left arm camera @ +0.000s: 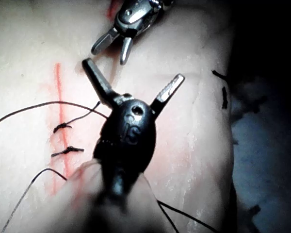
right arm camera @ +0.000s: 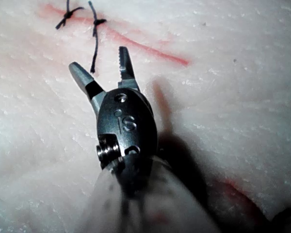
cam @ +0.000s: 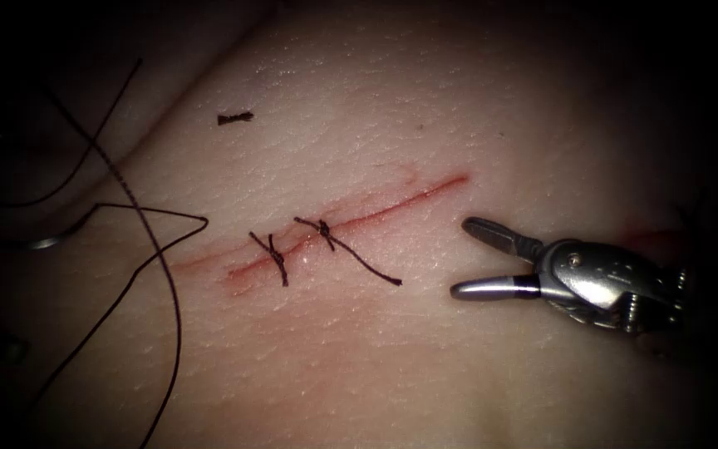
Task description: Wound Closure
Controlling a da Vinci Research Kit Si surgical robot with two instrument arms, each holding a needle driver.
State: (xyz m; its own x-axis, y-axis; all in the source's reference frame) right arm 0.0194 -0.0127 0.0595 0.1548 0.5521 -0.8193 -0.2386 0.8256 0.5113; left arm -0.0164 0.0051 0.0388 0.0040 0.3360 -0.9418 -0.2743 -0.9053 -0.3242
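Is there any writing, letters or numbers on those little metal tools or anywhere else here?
"S": stamped on the body of the right arm's tool, behind its open, empty jaws.
A similar stamped mark on the body of the left arm's tool, also open and empty: dark, but readable as "S".
None on the tissue or the thread.

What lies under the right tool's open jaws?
Bare pale tissue lies under the right arm's silver needle driver, whose jaws are open and hold nothing. The tissue beneath its wrist is hidden. The left tool holds nothing.
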